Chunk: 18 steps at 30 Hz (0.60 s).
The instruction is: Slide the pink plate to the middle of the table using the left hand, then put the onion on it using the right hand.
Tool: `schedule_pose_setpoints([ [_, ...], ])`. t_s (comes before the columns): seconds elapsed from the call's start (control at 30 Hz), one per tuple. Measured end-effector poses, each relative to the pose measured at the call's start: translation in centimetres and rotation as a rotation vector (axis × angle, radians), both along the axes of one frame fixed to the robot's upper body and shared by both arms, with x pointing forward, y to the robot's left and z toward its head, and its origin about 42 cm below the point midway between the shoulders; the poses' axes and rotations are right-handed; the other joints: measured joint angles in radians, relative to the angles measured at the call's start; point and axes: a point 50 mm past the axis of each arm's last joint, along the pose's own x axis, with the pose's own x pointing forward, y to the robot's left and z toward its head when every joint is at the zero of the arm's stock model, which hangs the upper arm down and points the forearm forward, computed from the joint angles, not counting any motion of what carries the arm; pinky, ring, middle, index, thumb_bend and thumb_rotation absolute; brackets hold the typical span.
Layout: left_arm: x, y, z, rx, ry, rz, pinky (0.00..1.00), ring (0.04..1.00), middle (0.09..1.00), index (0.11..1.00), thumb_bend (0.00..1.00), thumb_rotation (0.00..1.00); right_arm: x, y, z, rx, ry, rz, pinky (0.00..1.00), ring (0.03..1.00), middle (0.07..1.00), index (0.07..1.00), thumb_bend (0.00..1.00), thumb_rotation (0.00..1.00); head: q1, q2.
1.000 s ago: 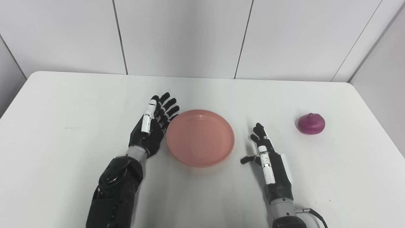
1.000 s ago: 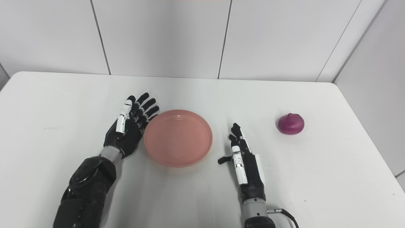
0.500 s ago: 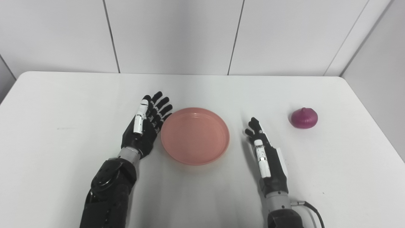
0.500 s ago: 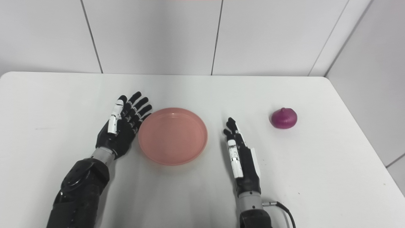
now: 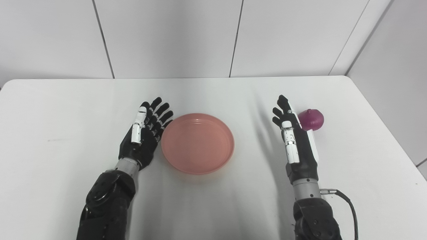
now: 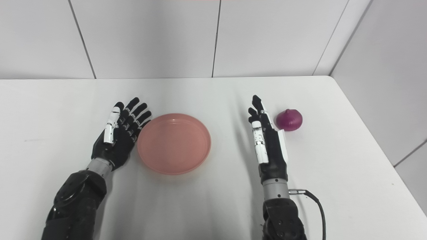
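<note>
Partly, the right hand (image 5: 295, 140) hides the onion's (image 5: 313, 119) left edge

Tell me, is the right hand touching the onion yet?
Apart. The right eye view shows a strip of white table between the open right hand and the onion; the left eye view only overlaps them.

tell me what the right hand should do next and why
Probably move right, over and past the onion, to bring its palm side to it, then close. The right hand is open beside the onion, which sits on the table, not yet held. The pink plate already lies mid-table, with the left hand open at its rim.
</note>
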Motion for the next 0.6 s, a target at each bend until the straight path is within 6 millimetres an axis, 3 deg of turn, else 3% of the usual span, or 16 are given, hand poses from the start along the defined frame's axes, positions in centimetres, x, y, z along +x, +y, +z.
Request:
schedule_pose_setpoints([
  [0.17, 0.0, 0.0, -0.1, -0.001, -0.003, 0.002, 0.90, 0.919, 0.932, 0.928, 0.45, 1.00, 0.2, -1.4, 0.8, -0.026, -0.028, -0.029, 0.88, 0.914, 0.938, 0.949, 0.30, 1.00, -0.014, -0.006],
  [0.6, -0.1, 0.1, -0.4, -0.007, -0.025, -0.001, 0.91, 0.918, 0.933, 0.928, 0.45, 1.00, 1.2, -5.3, 3.9, -0.190, -0.115, -0.166, 0.90, 0.896, 0.924, 0.936, 0.38, 1.00, -0.087, -0.032],
])
